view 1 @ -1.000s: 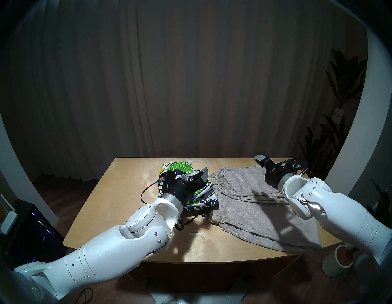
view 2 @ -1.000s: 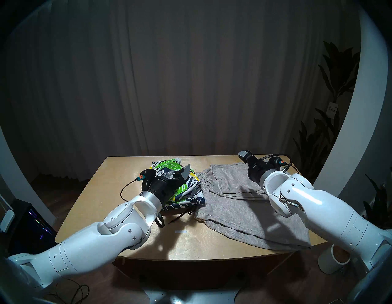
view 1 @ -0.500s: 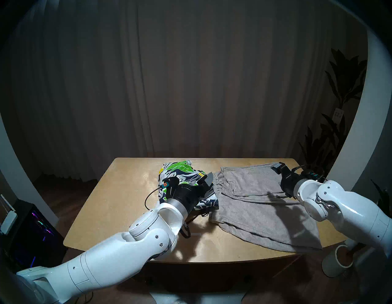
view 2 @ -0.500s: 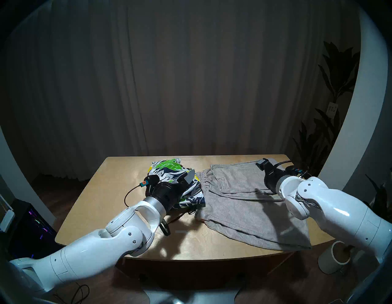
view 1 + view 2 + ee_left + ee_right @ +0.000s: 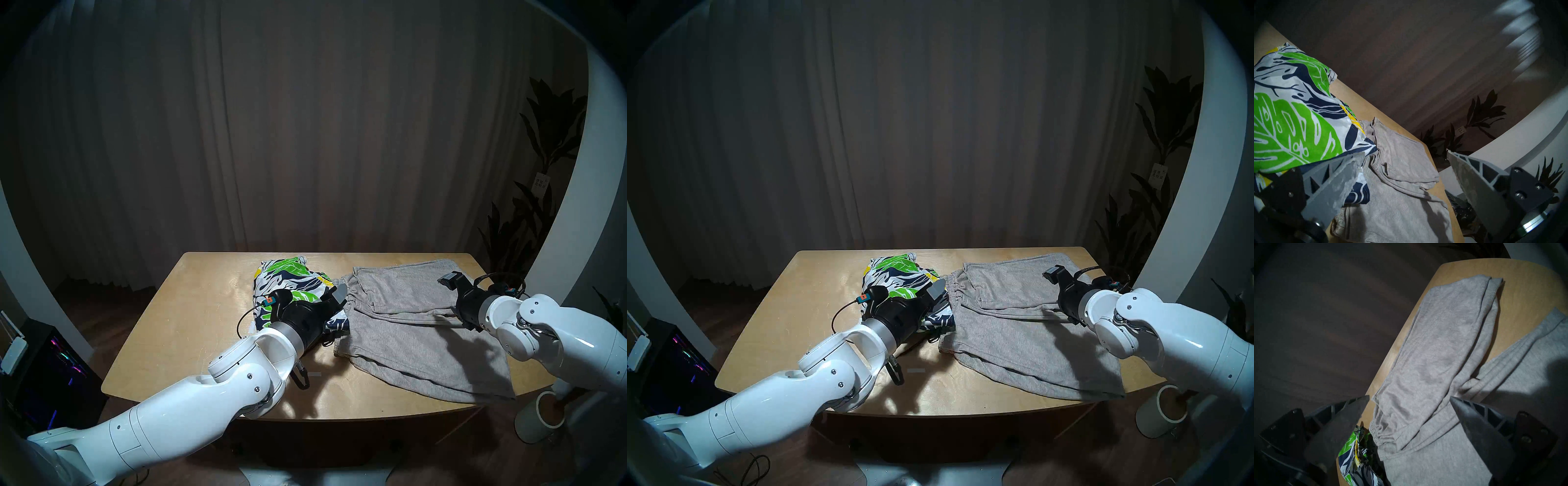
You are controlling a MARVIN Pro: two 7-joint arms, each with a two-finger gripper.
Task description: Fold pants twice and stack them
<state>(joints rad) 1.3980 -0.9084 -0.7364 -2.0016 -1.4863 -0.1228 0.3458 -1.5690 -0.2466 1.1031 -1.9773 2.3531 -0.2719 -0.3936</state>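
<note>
Grey shorts (image 5: 407,325): spread flat across the right half of the head view, waistband toward centre frame, both legs splayed out to the right; not yet folded, so probably laid open ready for a first fold.
Leaf-print shorts (image 5: 291,281): a compact bundle left of centre, its right edge touching the grey waistband; it looks already folded and may serve as the base of the stack.
Left pincer (image 5: 1405,171): jaws wide apart and empty, well above the seam where print meets grey, seemingly lined up to take the waistband.
Right pincer (image 5: 1409,408): also spread and holding nothing, above the upper grey leg near the right of frame, likely aiming for a hem.
Tabletop (image 5: 190,325): bare wood at left and front; the lower grey leg reaches its front right edge.
In the way: a black drawstring (image 5: 327,341) trails from the print bundle beside the grey waistband and could snag, though it is hard to trace in shadow.
Surroundings: white container (image 5: 539,421) on the floor at lower right, dark plant (image 5: 529,217) at right, curtain (image 5: 305,135) behind.
</note>
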